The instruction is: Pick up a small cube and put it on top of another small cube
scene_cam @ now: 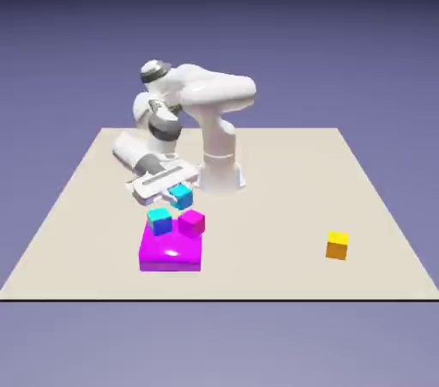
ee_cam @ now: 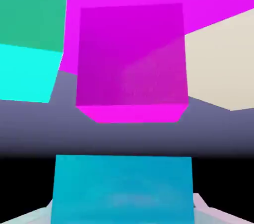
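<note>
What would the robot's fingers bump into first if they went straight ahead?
Perhaps the magenta cube: past the blue cube in the fingers, the hand view shows it ahead. The magenta cube sits just off that line; depth is unclear, so it might be brushed.

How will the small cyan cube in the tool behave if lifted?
The small cyan cube looks rigid, so it probably won't flex. Its flat faces sit squarely between the tips of the tool, so rolling seems unlikely. Its smooth, plain faces could let it slip a little.
</note>
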### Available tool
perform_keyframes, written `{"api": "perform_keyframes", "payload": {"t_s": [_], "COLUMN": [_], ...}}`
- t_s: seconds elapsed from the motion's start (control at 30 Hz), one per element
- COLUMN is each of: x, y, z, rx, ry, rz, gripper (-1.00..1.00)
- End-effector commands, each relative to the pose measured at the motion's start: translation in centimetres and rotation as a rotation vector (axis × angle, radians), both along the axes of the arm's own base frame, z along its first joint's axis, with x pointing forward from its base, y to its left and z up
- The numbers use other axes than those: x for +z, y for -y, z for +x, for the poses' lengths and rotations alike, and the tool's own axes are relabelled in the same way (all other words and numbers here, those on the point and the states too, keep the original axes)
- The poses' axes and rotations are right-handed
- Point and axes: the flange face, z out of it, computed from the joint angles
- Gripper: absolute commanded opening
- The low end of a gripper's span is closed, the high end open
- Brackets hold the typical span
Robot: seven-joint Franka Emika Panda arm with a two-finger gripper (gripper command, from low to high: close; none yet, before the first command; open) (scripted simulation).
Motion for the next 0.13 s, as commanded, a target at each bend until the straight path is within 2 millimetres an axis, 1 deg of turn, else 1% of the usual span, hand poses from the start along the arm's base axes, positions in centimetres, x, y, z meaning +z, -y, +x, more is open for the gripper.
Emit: {"api": "perform_keyframes", "payload": {"t_s": [0.0,0.03,0.07,0.1], "x": [-0.53,-0.64,-0.64,-0.64], "y": [-0.65,-0.79,-0.79,-0.79], "z": [0.47,0.57,0.57,0.57], "rx": [0.002,0.002,0.002,0.002], "ry": [0.000,0.000,0.000,0.000], "rz": [0.000,0.000,0.000,0.000], "gripper": [-1.00,-1.00,1.00,1.00]}}
